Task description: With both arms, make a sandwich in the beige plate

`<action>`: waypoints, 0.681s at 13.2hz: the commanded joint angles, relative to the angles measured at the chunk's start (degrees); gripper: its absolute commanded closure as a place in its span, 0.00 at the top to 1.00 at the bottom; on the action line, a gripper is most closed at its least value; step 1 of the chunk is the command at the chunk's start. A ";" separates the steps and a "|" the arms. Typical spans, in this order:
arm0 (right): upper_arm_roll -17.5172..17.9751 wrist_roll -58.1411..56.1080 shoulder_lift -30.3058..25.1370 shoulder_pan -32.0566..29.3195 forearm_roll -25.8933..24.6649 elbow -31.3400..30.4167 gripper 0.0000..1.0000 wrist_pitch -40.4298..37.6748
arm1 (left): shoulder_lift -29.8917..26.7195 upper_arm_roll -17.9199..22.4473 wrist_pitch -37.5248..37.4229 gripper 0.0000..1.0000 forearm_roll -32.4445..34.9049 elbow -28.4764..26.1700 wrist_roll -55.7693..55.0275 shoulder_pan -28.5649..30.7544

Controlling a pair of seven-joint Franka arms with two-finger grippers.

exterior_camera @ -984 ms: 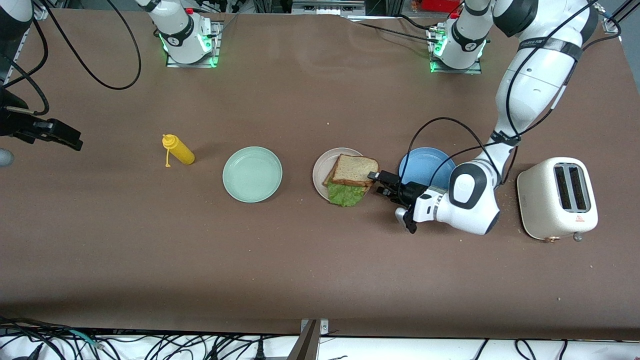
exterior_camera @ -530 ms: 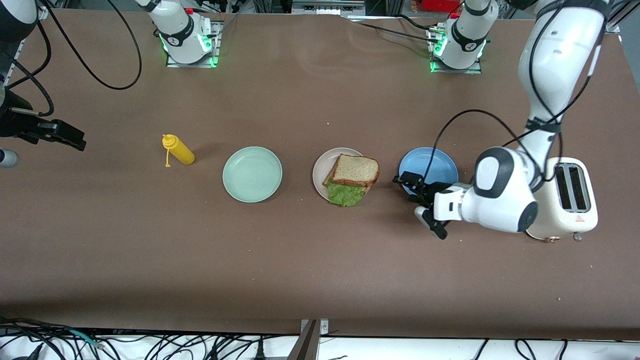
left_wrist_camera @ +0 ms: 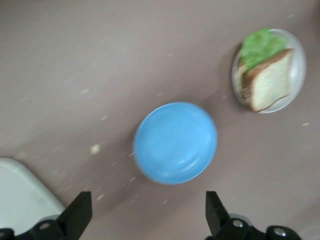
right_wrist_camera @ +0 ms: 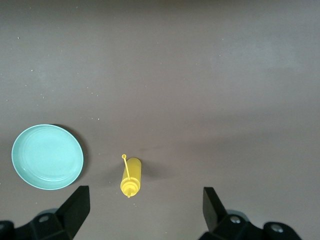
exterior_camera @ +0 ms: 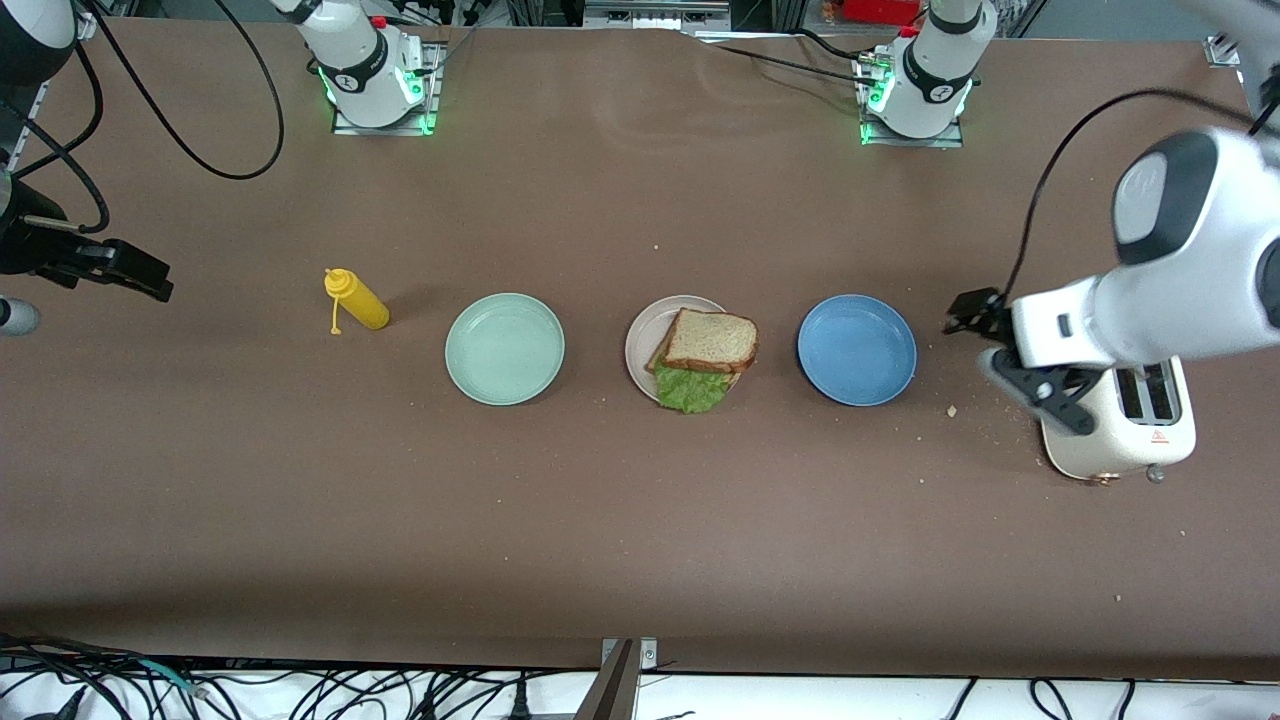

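The sandwich (exterior_camera: 708,348) lies on the beige plate (exterior_camera: 640,338) in the middle of the table: a bread slice on top, green lettuce sticking out of the side nearer the front camera. The left wrist view shows the sandwich (left_wrist_camera: 267,77) and the beige plate (left_wrist_camera: 299,60) from above. My left gripper (exterior_camera: 972,317) hangs open and empty above the table between the blue plate and the toaster, its fingertips (left_wrist_camera: 79,212) wide apart. My right gripper (exterior_camera: 135,275) waits open and empty at the right arm's end of the table, above bare table beside the yellow bottle (right_wrist_camera: 131,176).
A blue plate (exterior_camera: 856,349) sits beside the beige plate toward the left arm's end, a mint-green plate (exterior_camera: 504,348) toward the right arm's end. A yellow squeeze bottle (exterior_camera: 357,299) lies past the mint plate. A cream toaster (exterior_camera: 1120,430) stands under the left arm, crumbs around it.
My left gripper has pulled away from the sandwich, risen and swung past the blue plate toward the toaster. The sandwich stays on the beige plate. The right arm has barely moved.
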 commanded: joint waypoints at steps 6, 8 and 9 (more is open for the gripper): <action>0.05 3.74 -0.84 0.36 1.08 -0.55 1.00 0.70 | -14.01 3.42 0.51 1.00 3.41 -8.14 -18.75 -1.73; 0.05 3.74 -0.76 0.45 1.09 -0.55 1.00 0.70 | -15.15 3.42 0.33 1.00 3.05 -8.22 -19.19 -1.64; 0.05 3.74 -0.76 0.45 1.17 -0.55 1.00 0.70 | -14.98 3.42 0.42 1.00 0.87 -7.87 -19.27 -1.55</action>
